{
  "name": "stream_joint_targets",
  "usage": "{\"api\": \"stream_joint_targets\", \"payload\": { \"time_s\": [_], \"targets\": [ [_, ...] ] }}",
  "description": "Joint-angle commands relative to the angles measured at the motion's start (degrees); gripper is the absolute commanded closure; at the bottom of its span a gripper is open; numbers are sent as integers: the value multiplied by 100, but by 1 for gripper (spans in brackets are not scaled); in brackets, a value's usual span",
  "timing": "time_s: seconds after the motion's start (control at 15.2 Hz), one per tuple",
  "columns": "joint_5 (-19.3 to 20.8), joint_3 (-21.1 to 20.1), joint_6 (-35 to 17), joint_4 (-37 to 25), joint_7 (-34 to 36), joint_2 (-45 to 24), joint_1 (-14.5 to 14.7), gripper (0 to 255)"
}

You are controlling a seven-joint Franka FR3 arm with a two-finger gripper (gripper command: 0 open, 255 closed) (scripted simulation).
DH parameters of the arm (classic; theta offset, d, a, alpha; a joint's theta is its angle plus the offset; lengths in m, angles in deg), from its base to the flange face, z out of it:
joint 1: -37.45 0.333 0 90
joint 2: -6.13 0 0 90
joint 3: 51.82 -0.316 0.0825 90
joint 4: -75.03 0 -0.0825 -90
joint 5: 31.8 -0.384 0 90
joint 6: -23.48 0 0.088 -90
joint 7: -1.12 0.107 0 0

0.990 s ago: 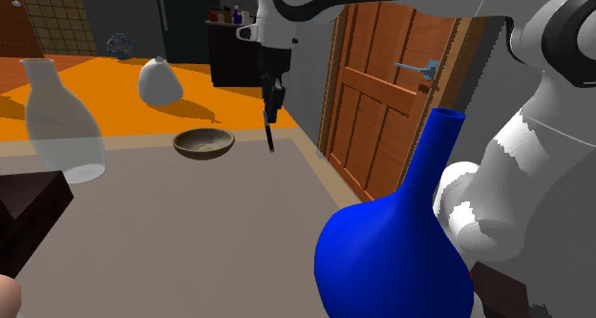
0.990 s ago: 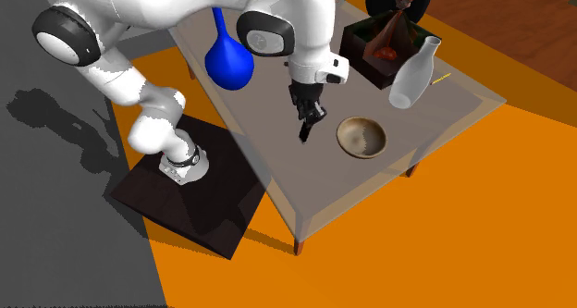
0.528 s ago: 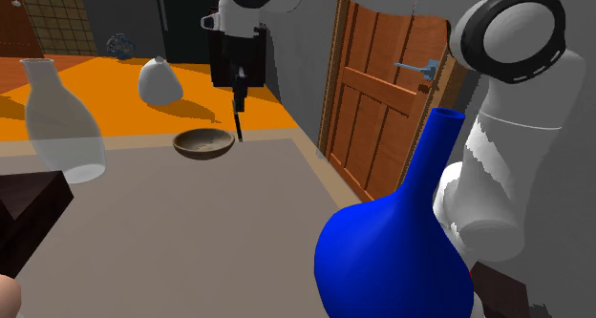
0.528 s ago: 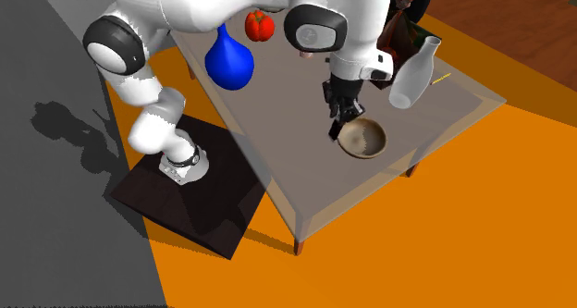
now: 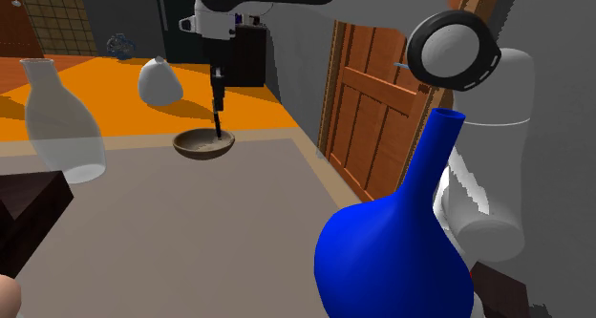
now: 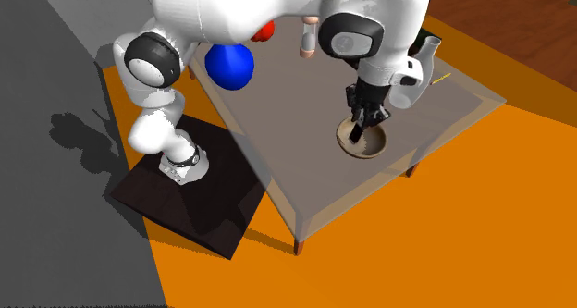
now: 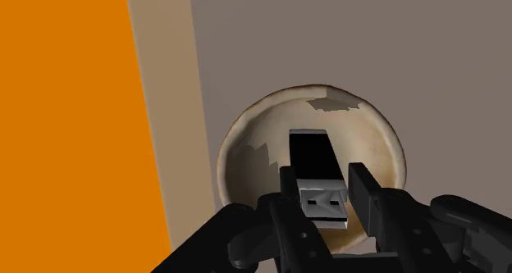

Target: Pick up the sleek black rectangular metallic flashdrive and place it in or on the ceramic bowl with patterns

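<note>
The black jaws are clamped on the slim black rectangular flash drive with a silvery metal plug (image 7: 316,169), one black finger (image 7: 363,193) pressed against each side of its plug end. The drive hangs straight below the jaws, its black body pointing down into the shallow round beige-and-brown mottled bowl (image 7: 246,148), which sits directly beneath the jaws on the grey surface (image 7: 427,66). Whether the tip touches the bowl's bottom cannot be told. Orange floor (image 7: 66,124) lies beyond the surface's pale edge, beside the jaws. A bulbous blue long-necked vase (image 5: 401,249) stands well apart from the jaws, near the stand, and a translucent white bottle (image 5: 62,125) stands off to one side.
</note>
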Motion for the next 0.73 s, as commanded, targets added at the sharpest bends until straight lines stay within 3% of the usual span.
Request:
{"api": "stream_joint_targets", "payload": {
  "time_s": [0.0, 0.66],
  "targets": [
    [0, 1, -158, 171, -6, 17, -1, 255],
    [-1, 0, -970, 1080, -19, 114, 3, 255]
  ]
}}
